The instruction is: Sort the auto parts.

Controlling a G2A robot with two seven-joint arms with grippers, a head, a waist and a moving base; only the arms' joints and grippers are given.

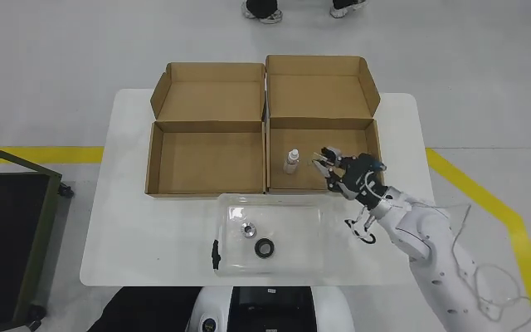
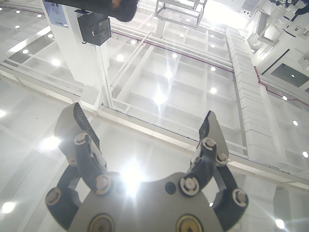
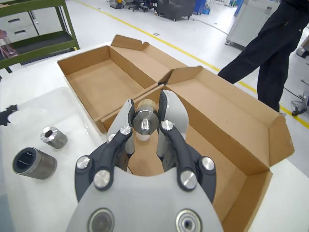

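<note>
My right gripper (image 3: 146, 112) (image 1: 325, 159) is shut on a silver cylindrical metal part (image 3: 145, 119), holding it above the right cardboard box (image 1: 358, 178) (image 3: 231, 131). A white part (image 1: 291, 161) stands upright inside that box; a bit of it (image 3: 143, 137) peeks out below the held part. In the clear plastic tray (image 1: 311, 212) (image 3: 55, 102) lie a small silver bushing (image 1: 246, 229) (image 3: 53, 137) and a dark ring-shaped sleeve (image 1: 265, 246) (image 3: 34, 163). My left gripper (image 2: 144, 126) is open and points up at the ceiling, with nothing between its fingers.
An open left cardboard box (image 1: 162, 158) (image 3: 101, 85) stands beside the right one, both with lids folded back. A small black piece (image 1: 215, 252) (image 3: 6, 116) sits at the tray's left edge. A green cart (image 1: 25, 241) stands left of the table.
</note>
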